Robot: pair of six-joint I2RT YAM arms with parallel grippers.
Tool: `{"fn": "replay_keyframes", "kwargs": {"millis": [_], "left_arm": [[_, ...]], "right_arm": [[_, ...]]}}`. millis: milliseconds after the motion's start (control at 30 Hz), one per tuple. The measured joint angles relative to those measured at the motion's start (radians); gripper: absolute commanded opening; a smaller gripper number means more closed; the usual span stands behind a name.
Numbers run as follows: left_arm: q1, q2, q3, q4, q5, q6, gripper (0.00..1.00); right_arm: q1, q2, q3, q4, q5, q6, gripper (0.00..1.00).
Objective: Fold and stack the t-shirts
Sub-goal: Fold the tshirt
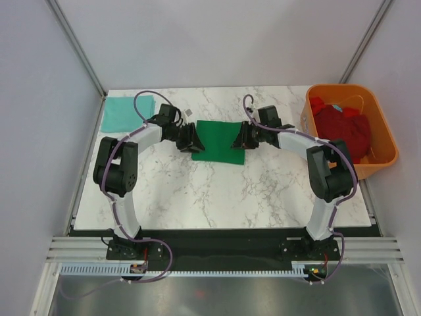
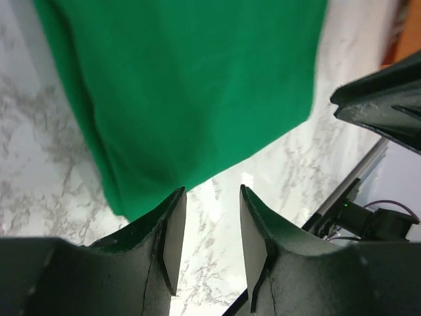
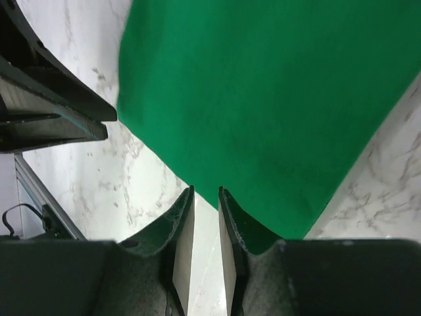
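Note:
A dark green t-shirt [image 1: 218, 141] lies folded into a flat rectangle at the middle of the marble table. My left gripper [image 1: 191, 139] sits at its left edge, and my right gripper [image 1: 240, 139] at its right edge. In the left wrist view the left gripper [image 2: 212, 191] is open, with only bare marble between its jaws and the green t-shirt [image 2: 191, 92] just past the tips. In the right wrist view the right gripper [image 3: 206, 191] stands narrowly open over bare marble, at the hem of the green t-shirt [image 3: 263, 99]. A pale teal t-shirt [image 1: 127, 112] lies folded at the far left. Dark red t-shirts [image 1: 343, 128] are heaped in the tub.
The orange plastic tub [image 1: 388, 155] stands at the table's right edge. Grey walls close in the table at the back and sides. Each wrist view also shows the other arm's gripper: the right one [image 2: 385, 108] and the left one [image 3: 46, 105].

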Motion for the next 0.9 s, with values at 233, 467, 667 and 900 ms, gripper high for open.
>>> {"fn": "replay_keyframes", "kwargs": {"millis": [233, 467, 667, 900], "left_arm": [[-0.012, 0.000, -0.148, 0.008, -0.147, -0.033, 0.45], [-0.007, -0.084, -0.216, 0.024, -0.210, -0.073, 0.50], [0.000, -0.177, -0.190, 0.029, -0.171, -0.068, 0.56], [0.003, -0.108, -0.137, 0.041, -0.130, -0.040, 0.57]], "right_arm": [[0.001, 0.022, -0.187, 0.035, -0.008, 0.006, 0.27], [-0.004, -0.013, -0.219, 0.034, -0.005, -0.013, 0.32], [-0.003, -0.142, -0.240, 0.012, 0.003, -0.019, 0.43], [-0.003, -0.182, -0.252, -0.008, 0.053, -0.040, 0.49]]}}
